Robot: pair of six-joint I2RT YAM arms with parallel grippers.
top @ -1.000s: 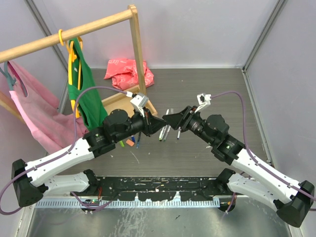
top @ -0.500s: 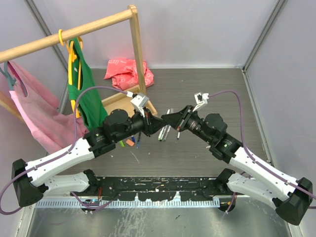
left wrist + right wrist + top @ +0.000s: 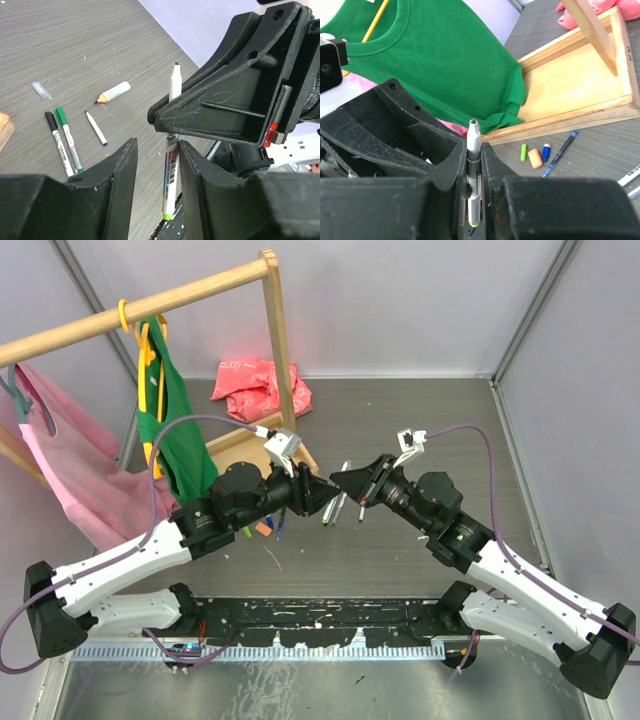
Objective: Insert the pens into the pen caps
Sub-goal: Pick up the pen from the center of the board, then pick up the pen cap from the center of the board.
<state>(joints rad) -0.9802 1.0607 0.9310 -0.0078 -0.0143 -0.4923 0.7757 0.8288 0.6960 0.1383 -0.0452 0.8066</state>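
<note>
Pen (image 3: 473, 135), dark tip showing, is pinched tight in the right gripper (image 3: 473, 152); left gripper (image 3: 156, 150) has its fingers apart, one either side of it.

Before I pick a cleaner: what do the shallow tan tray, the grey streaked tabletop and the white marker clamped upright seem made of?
The shallow tan tray looks like bare light wood: matte, faint grain. The grey streaked tabletop is probably wood-grain laminate: fine printed streaks, scratches. The white marker looks like smooth plastic, slightly glossy.
</note>
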